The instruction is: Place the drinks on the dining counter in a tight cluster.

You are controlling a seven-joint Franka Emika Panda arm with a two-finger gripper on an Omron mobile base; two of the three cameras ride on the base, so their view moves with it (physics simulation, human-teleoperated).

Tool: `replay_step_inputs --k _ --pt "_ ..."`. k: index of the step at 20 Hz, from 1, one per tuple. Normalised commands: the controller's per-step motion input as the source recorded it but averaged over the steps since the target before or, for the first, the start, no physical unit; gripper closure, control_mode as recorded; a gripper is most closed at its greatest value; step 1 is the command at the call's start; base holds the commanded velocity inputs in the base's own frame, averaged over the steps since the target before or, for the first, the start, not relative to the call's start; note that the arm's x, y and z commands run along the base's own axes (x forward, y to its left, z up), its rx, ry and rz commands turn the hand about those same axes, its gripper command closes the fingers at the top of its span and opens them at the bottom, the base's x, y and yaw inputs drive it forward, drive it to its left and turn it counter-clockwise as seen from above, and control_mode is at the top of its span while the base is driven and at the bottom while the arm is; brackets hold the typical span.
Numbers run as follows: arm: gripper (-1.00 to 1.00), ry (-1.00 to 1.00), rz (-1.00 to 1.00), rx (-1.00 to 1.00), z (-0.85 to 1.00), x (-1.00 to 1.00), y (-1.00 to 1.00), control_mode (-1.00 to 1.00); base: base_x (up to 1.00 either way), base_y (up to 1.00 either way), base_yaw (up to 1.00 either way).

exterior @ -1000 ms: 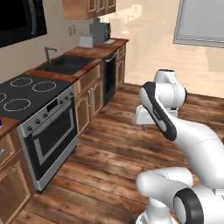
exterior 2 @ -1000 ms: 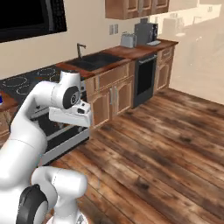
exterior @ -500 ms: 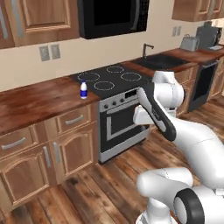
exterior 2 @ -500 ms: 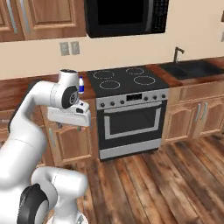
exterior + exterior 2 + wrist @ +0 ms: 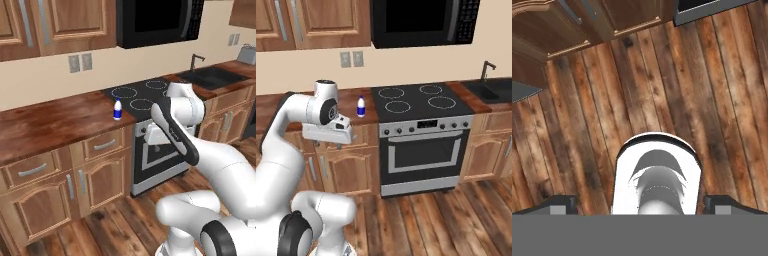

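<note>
One of the drinks, a small white bottle (image 5: 117, 110) with a white cap and blue label, stands upright on the wood worktop (image 5: 55, 122) just left of the stove; the right base view has the bottle (image 5: 361, 106) too. My gripper (image 5: 152, 138) (image 5: 330, 143) hangs in front of the lower cabinets, below and well short of the bottle, pointing down at the floor. In the hand view the gripper (image 5: 640, 204) is open, with nothing between the fingertips (image 5: 561, 202), which stand far apart. The dining counter is out of view.
A black cooktop (image 5: 416, 100) with an oven (image 5: 426, 155) below sits right of the bottle, under a black microwave (image 5: 421, 22). A sink (image 5: 210, 77) lies further right. Wood cabinets (image 5: 60, 185) line the worktop. Plank floor (image 5: 662, 75) lies below the hand.
The whole picture has swung as the base turned: the stove and the white bottle now sit nearer the middle. The arm's pose is unchanged and the gripper stays open.
</note>
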Motion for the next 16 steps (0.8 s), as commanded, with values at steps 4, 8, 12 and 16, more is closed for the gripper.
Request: replay_step_inputs --k 4,8,12,16 --pt "-1.0 0.0 0.0 0.0 0.0 0.0 0.0 1.0 0.83 -0.12 0.0" --pt "-1.0 0.0 0.0 0.0 0.0 0.0 0.0 1.0 0.75 -0.23 0.0" --pt "-1.0 0.0 0.0 0.0 0.0 0.0 0.0 1.0 0.72 -0.29 0.04" --pt "-1.0 0.0 0.0 0.0 0.0 0.0 0.0 1.0 0.5 -0.34 0.18"
